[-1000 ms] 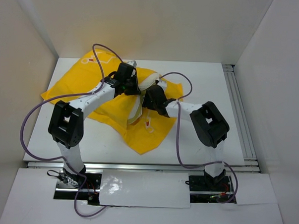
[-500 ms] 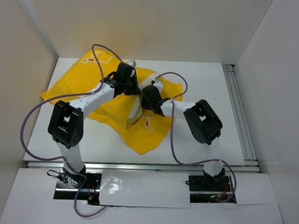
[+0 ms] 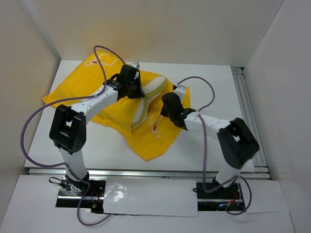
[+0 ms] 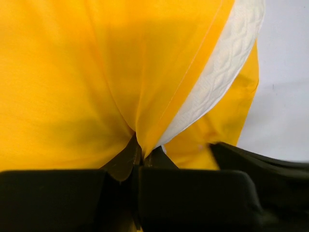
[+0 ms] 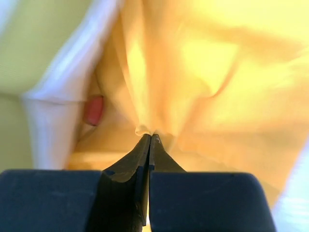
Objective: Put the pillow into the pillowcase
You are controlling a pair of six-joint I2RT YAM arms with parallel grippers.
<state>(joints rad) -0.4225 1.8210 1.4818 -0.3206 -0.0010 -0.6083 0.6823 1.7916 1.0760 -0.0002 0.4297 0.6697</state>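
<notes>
- The right gripper (image 3: 167, 101) now sits just to the right of the pillow (image 3: 148, 98); a second ago it was hard against the pillow's edge, and its arm has since swung out to the right.
- It is clenched on a pinch of the pillowcase (image 3: 114, 117): the right wrist view shows both fingertips closed on a small tuck of yellow cloth.
- That pull has drawn the cloth off the pillow's right side, so more of the pillow shows than before, as a long pale strip with yellow on both sides.
- The left gripper (image 3: 136, 90) has barely moved. It stays at the pillow's left edge, clamped on a fold of yellow cloth, with the quilted white edge right beside it in the left wrist view.
- The pillow lies near the middle of the worktop (image 3: 218, 88), partly wrapped by the pillowcase but plainly not fully inside.
- My reading: the two grippers are spreading the opening on either side of the pillow, and the task looks only partway done. Whether the pillow's far end is already covered, I cannot tell.
</notes>
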